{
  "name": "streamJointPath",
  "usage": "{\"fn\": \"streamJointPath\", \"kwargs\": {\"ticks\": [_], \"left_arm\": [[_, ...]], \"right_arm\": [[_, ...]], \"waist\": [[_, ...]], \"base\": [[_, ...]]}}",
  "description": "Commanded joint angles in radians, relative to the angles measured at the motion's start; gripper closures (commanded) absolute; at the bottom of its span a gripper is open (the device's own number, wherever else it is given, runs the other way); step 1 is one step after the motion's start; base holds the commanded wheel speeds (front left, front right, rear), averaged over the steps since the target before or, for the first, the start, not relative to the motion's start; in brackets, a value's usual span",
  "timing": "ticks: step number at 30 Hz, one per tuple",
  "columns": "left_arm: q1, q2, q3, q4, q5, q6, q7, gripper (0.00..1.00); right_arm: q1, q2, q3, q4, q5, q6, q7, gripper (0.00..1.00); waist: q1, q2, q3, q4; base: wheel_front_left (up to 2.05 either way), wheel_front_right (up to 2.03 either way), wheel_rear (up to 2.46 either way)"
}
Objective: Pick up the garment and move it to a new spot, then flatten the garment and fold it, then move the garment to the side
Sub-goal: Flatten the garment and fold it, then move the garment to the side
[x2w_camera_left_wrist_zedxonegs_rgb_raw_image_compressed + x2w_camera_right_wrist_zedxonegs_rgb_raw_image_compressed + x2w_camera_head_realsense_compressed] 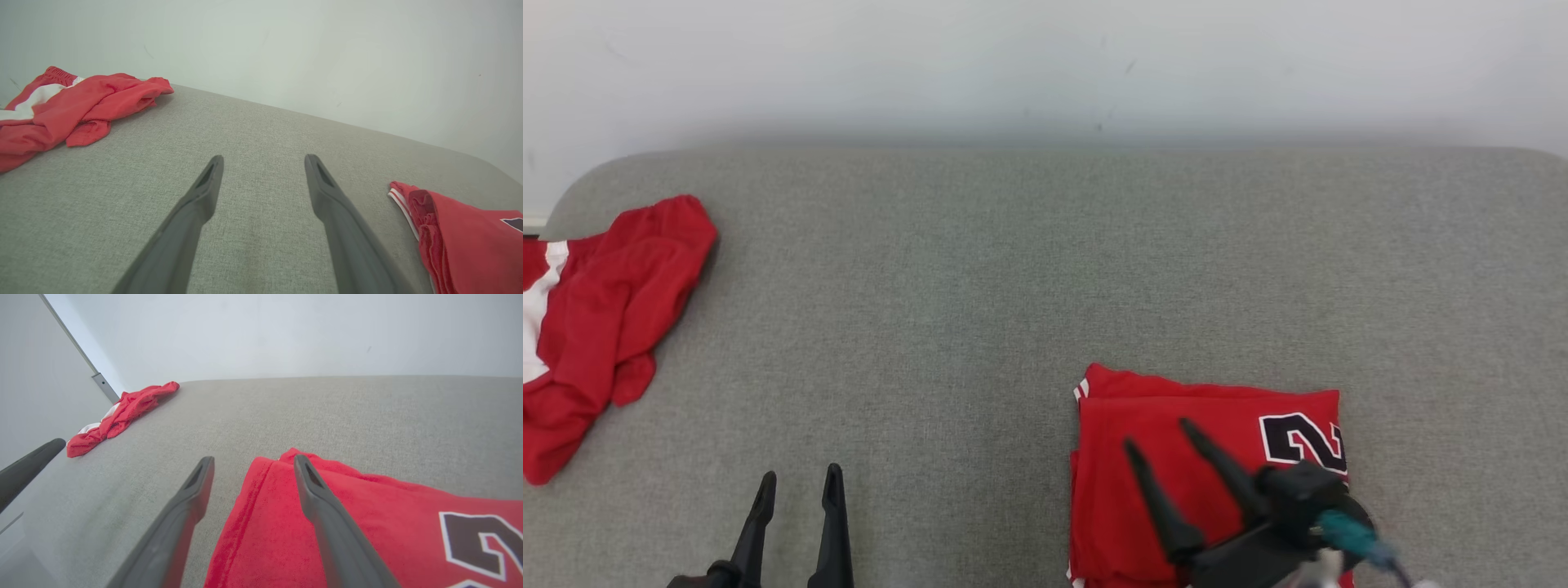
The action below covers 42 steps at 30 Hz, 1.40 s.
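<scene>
The garment (1217, 412) is a red jersey with a black-and-white number, folded into a neat rectangle near the front right of the grey cushion. In the right wrist view the garment (367, 506) lies just under my right gripper (254, 458), which is open over its left edge and holds nothing. The head view shows the right gripper (1156, 434) above the garment's left half, fingers spread. My left gripper (800, 472) stands open over bare cushion at the front left. In its own view the left gripper (263, 158) is empty, and the garment (470, 241) lies off to its right.
A second red garment with white panels (605, 310) lies crumpled at the cushion's far left edge, seen too in the wrist views (81, 106) (122, 412). The grey cushion (1013, 286) runs back to a white wall. One finger of the left gripper (28, 465) shows in the right wrist view.
</scene>
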Motion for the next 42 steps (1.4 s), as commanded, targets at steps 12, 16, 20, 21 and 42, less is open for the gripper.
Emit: {"fn": "streamJointPath", "kwargs": {"ticks": [12, 16, 20, 21, 42], "left_arm": [[0.035, -0.001, 0.026, -0.011, 0.024, 0.016, -0.003, 0.0], [0.045, -0.001, 0.045, -0.003, 0.039, 0.022, -0.003, 0.0], [0.058, -0.001, 0.06, 0.006, 0.055, 0.025, -0.003, 0.0], [0.061, -0.001, 0.064, 0.01, 0.056, 0.025, -0.003, 0.0], [0.077, -0.001, 0.084, 0.02, 0.076, 0.041, -0.003, 0.0]], "right_arm": [[0.031, 0.004, -0.312, 0.015, -0.079, -0.002, -0.23, 0.0], [0.05, -0.005, -0.348, 0.078, -0.076, -0.002, -0.274, 0.0], [0.063, -0.027, -0.356, 0.125, -0.058, -0.002, -0.3, 0.0], [0.063, -0.033, -0.355, 0.138, -0.052, -0.002, -0.306, 0.0], [0.05, -0.073, -0.31, 0.243, -0.013, -0.002, -0.325, 0.0]], "waist": [[0.0, -0.0001, -0.077, -0.051], [0.0, -0.0001, -0.096, -0.061], [0.0, -0.0001, -0.107, -0.069], [0.0, -0.0001, -0.109, -0.072], [0.0, -0.0001, -0.111, -0.099]], "base": [[0.0, 0.0, 0.0], [0.0, 0.0, 0.0], [0.0, 0.0, 0.0], [0.0, 0.0, 0.0], [0.0, 0.0, 0.0]]}}
